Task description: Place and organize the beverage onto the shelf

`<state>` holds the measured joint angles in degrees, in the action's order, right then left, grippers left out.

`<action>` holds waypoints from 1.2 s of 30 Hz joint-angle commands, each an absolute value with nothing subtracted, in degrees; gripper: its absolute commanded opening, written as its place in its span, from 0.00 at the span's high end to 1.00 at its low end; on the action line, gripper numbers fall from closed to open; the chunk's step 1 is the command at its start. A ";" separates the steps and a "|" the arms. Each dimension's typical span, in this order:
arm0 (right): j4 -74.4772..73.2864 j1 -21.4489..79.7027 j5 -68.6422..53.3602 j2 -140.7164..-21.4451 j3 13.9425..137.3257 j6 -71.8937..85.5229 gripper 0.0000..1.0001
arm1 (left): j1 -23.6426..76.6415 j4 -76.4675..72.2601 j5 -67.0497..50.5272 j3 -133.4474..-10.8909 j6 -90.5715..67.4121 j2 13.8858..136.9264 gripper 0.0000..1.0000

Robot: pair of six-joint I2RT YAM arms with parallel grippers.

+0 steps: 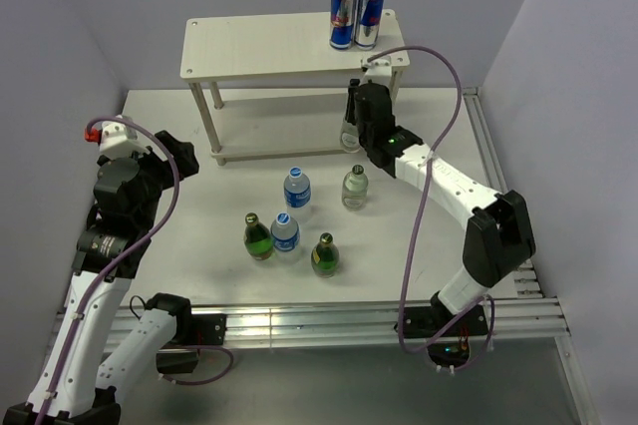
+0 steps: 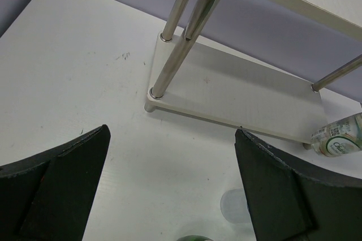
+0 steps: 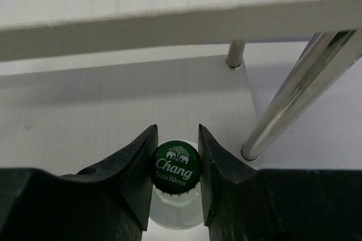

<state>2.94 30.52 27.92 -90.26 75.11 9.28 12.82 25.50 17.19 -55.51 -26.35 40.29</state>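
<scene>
My right gripper [image 3: 176, 164] is shut on the green "Chang" cap of a clear pale bottle [image 3: 176, 214]. It holds the bottle upright under the front edge of the shelf [image 3: 169, 26], just left of the shelf's right front leg [image 3: 294, 94]. In the top view this gripper [image 1: 359, 99] is at the shelf's [image 1: 259, 46] right front corner. On the table stand two blue-label bottles [image 1: 297, 188] [image 1: 286, 232], two green bottles [image 1: 258, 236] [image 1: 324, 255] and a pale bottle [image 1: 354, 187]. My left gripper [image 2: 172, 130] is open and empty, back at the left [image 1: 179, 158].
Two blue-and-silver cans [image 1: 356, 16] stand on the shelf's top board at its right end. In the left wrist view the lower board [image 2: 237, 91] and two left legs [image 2: 175, 43] lie ahead. A pale bottle [image 2: 339, 139] shows by the board's right corner. Grey walls close in.
</scene>
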 commanded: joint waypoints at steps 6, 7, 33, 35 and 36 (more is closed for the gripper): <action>25.99 29.53 30.14 -92.02 72.96 7.65 1.00 | 12.57 23.03 16.08 -55.37 -25.40 39.29 0.01; 27.23 29.53 30.41 -92.72 71.91 7.39 1.00 | 12.57 23.03 16.00 -55.37 -25.40 39.29 0.01; 47.64 29.53 42.01 -108.10 75.85 -1.84 1.00 | 12.39 23.11 16.61 -55.28 -25.40 39.11 0.01; 47.03 29.62 42.80 -108.89 76.55 -2.11 1.00 | 12.39 23.03 16.52 -55.28 -25.40 39.02 0.01; 45.98 29.71 43.50 -109.24 77.34 -2.11 0.91 | 12.39 23.03 16.52 -55.28 -25.40 39.02 0.01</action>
